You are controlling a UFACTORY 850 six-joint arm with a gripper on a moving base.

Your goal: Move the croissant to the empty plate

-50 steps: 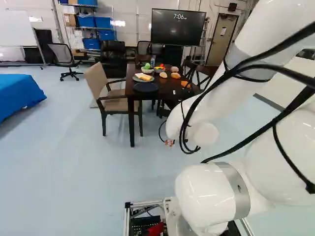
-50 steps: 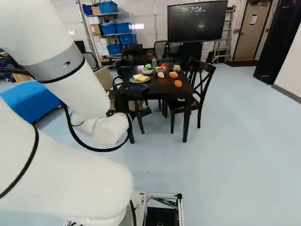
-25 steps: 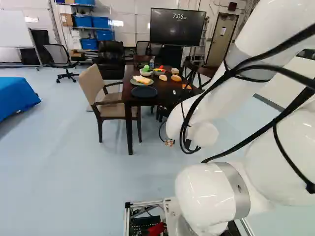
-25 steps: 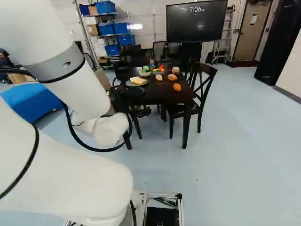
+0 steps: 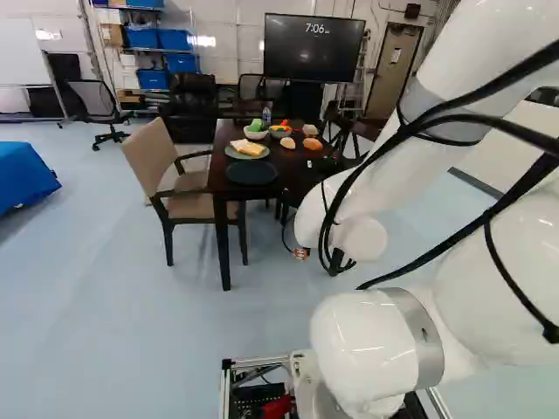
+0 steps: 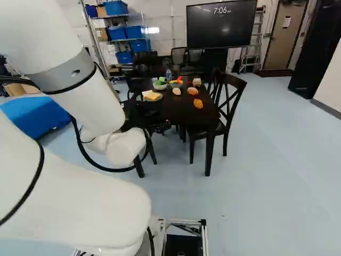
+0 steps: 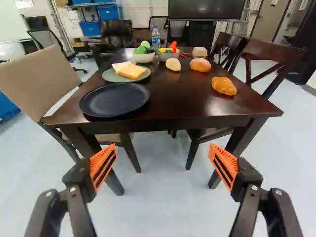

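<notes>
Claw (image 7: pixel 163 154) is released, pads wide apart with nothing between them, and you're ahead of the table (image 7: pixel 197 107), not over it. Croissant (image 7: pixel 223 86) is on the tabletop, near the side where the dark wooden chair (image 7: pixel 271 51) stands; the empty dark plate (image 7: pixel 114 99) is at the near edge, toward the tan chair (image 7: pixel 37 79). Nothing's picked yet. Main risk, my read: the fingers are above the tabletop, but if you lower before you're over it, they'd hit the table's edge. Come in too far over and the arm or its cable loop (image 6: pixel 114 170) could catch the dark chair's back. Croissant looks soft and curved: squeeze hard and it'll likely crush or flake, grab one end and it may roll or swing out. Don't mix it up with the plain roll (image 7: pixel 200 65) beyond it. On the drop, the green plate (image 7: pixel 111 75) just behind already holds bread and cheese; overshoot and you'd land there. Release high and it could bounce off the rim.
</notes>
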